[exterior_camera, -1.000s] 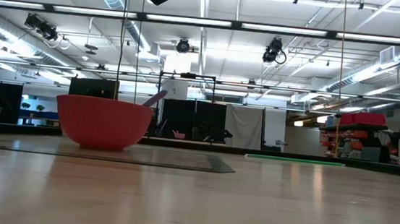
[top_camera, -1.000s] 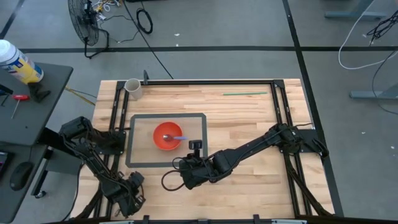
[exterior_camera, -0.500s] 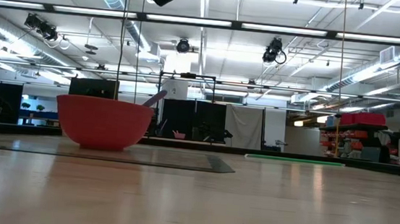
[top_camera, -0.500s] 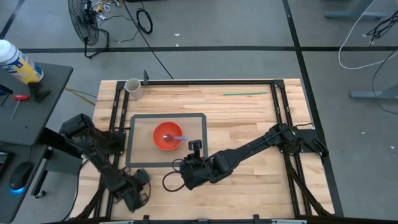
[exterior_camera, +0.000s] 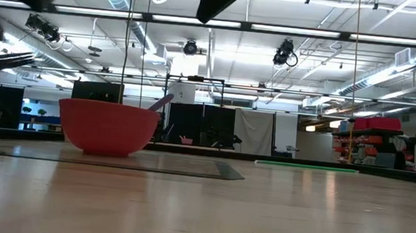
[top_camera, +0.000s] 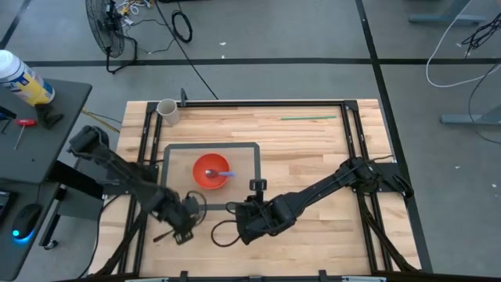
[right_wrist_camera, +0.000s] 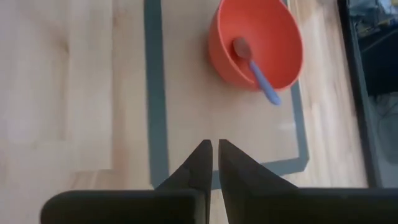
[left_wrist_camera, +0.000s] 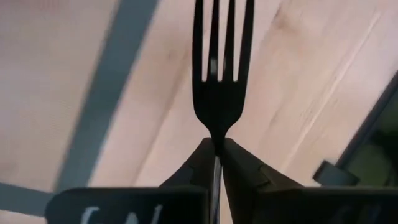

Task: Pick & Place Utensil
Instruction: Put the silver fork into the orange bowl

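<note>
Left wrist view is showing the left gripper [left_wrist_camera: 217, 155] clamping a black fork [left_wrist_camera: 218, 74], tines at 12 o'clock. Right gripper [right_wrist_camera: 215, 157] is hovering pinched together, empty, near the round orange bowl [right_wrist_camera: 258, 43]. No legible writing.

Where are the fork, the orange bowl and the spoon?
fork [left_wrist_camera: 219, 102]: left wrist view, on the neck just below the tines.
orange bowl [right_wrist_camera: 280, 34]: right wrist view, on the inner wall.
spoon [right_wrist_camera: 262, 83]: right wrist view, on the blue handle.
</note>
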